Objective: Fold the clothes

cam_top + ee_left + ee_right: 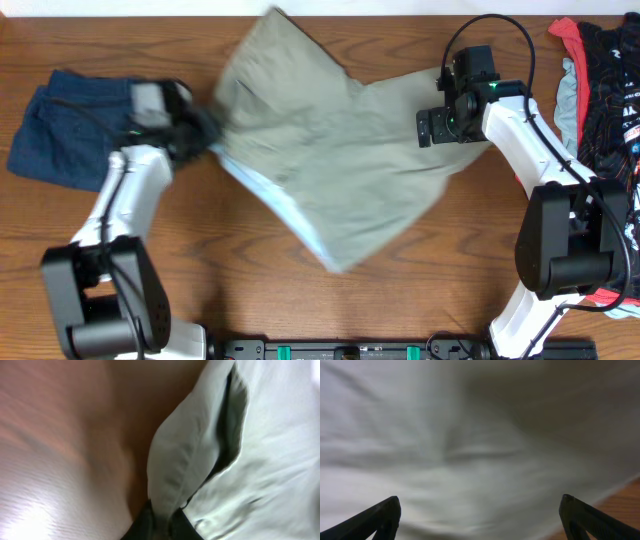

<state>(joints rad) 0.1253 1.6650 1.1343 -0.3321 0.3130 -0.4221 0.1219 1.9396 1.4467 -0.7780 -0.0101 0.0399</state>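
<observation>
Pinching one khaki shorts (320, 140), left claw (160, 525); right claw (480, 515) gapes.

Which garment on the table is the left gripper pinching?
The khaki shorts mid-table: the left gripper pinches their edge. The dark blue garment is not held.

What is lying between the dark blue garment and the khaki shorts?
The left gripper, closed on an edge of the khaki shorts, sits between them and the dark blue garment; the overhead view shows it.
</observation>
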